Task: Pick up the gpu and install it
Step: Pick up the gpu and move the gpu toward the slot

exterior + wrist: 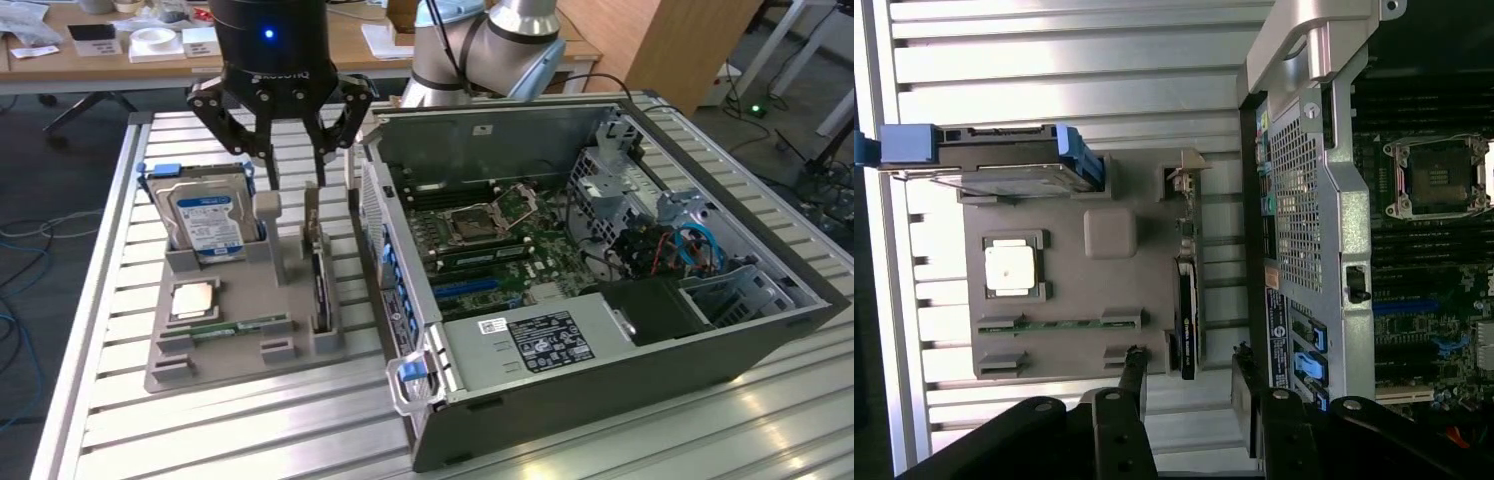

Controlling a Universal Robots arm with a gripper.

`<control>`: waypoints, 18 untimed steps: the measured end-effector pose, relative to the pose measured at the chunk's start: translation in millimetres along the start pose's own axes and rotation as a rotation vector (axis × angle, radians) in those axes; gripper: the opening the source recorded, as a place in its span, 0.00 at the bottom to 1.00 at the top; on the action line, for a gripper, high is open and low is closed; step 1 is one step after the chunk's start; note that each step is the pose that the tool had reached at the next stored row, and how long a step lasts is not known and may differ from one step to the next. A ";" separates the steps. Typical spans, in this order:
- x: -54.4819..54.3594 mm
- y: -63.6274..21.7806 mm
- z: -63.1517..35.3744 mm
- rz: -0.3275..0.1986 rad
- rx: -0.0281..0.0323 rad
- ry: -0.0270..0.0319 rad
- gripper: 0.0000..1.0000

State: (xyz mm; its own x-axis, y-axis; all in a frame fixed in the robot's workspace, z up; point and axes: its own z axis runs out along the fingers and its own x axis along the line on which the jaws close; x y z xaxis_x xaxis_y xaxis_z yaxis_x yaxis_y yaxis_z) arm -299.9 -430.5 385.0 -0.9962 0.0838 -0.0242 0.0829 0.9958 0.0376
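The gpu [319, 275] stands on edge in a slot along the grey parts holder [227, 365], on the side nearest the computer. In the wrist view the gpu [1187, 312] appears as a thin dark card seen edge-on. My gripper [296, 172] hangs above the holder, over about the middle of the card's length, clear of it. Its two black fingers are spread, so it is open with nothing held. In the wrist view the gripper [1189, 360] has one fingertip on each side of the card's line.
The holder also carries a silver hard drive [207, 215] with blue clips, a square processor [196, 298] and a green memory stick [240, 327]. An open computer case [601, 300] with its motherboard [494, 240] exposed lies close beside the holder on the slatted metal table [120, 420].
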 end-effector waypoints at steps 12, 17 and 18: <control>0.4 -0.8 20.6 0.000 0.0000 0.0000 0.47; 0.6 -0.9 24.4 0.000 0.0012 0.0000 0.47; 0.6 -0.9 25.1 0.000 0.0013 0.0000 0.47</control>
State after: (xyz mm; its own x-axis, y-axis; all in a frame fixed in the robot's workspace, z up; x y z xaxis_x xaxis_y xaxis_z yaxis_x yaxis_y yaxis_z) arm -299.8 -430.5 359.9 -0.9962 0.0837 -0.0242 0.0828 0.9959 0.0363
